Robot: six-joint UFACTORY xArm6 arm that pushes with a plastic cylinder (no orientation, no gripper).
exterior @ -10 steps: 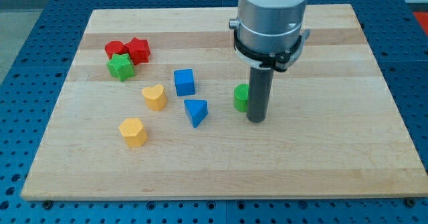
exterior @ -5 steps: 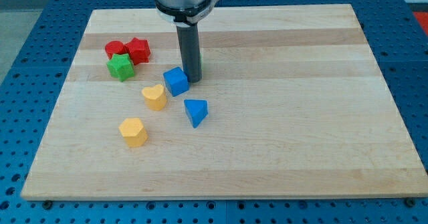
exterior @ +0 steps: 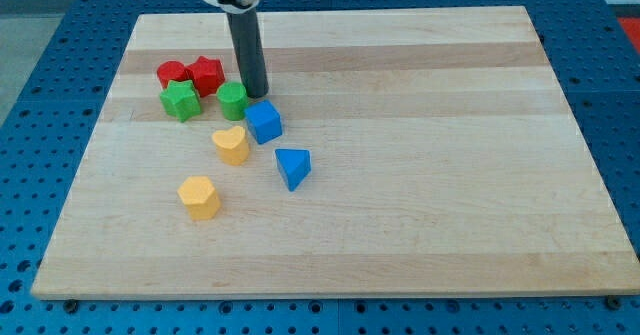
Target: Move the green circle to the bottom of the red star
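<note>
While my tip (exterior: 255,96) touches its right side, the green circle (exterior: 232,101) sits near the board's (exterior: 420,205) top-left corner, just below-right of the red star (exterior: 207,74). Left lies a green star (exterior: 180,100); right, a blue cube (exterior: 264,121). My tip is a bare rod, pinching nothing.

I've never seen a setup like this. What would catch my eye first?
The dark rod coming down from the view's top, my tip just right of the green circle. Left of that sits a tight cluster: red star, another red block and a green star. Below lie blue and yellow blocks.
</note>
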